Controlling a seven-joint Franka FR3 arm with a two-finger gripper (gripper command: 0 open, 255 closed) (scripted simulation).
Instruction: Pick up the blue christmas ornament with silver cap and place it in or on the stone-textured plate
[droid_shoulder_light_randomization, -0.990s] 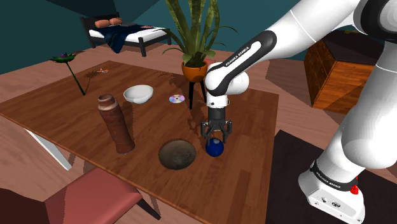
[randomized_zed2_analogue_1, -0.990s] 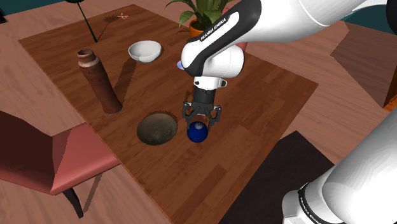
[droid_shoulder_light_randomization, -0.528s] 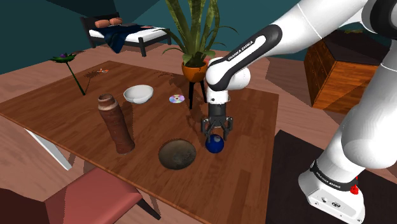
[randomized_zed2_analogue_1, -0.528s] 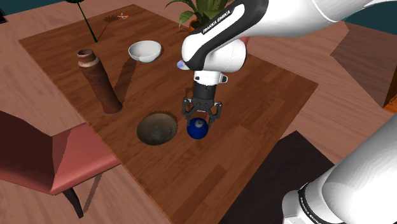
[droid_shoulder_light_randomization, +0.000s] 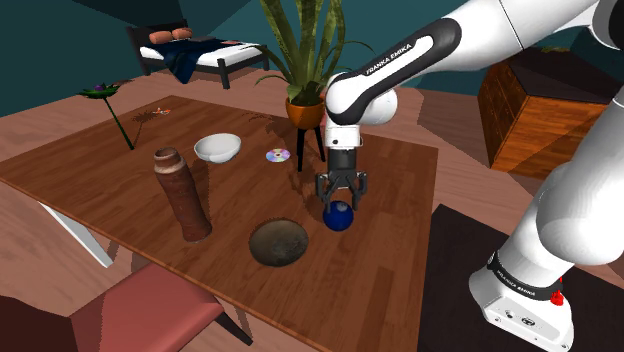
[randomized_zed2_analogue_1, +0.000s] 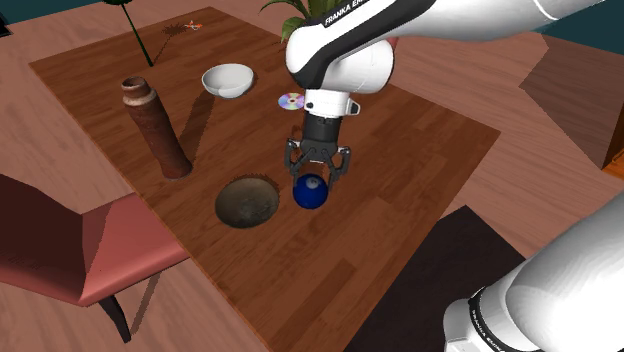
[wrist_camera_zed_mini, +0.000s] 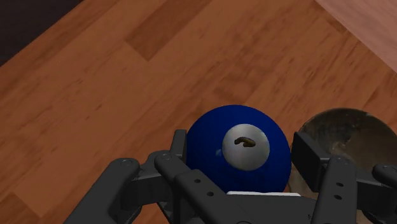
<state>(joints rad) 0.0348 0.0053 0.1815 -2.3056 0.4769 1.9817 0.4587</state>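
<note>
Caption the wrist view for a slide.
Black fingers clasp the blue ornament, silver cap facing the camera, over the wooden table near the plate.

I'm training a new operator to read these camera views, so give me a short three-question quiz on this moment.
1. True or false: the gripper is shut on the blue ornament.
2. Which thing on the table is closest to the ornament? A) the stone-textured plate B) the white bowl C) the disc
3. Fill in: the tall brown vase stands ____, not tipped over.

Key: 1 true; 2 A; 3 upright.
</note>
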